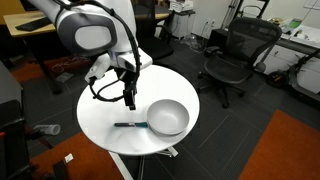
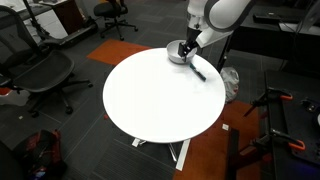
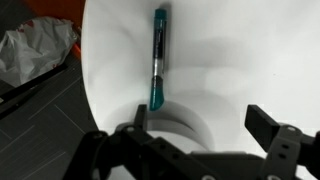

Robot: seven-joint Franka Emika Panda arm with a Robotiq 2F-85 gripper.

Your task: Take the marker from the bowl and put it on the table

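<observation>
On the table [image 1: 105, 112], the marker [image 1: 130, 125] lies flat at nine o'clock of the bowl [image 1: 167, 117], just beside it; the gripper [image 1: 128, 101] hangs above, jaws spread wide, empty.

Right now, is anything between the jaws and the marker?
Nothing visible. The marker lies on bare table beside the bowl, out of it, with the open jaws hanging well above and to one side of it.

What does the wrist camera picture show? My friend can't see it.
A teal and dark marker lies flat on the white table. The tool is open at the picture's bottom edge, not touching the marker.
</observation>
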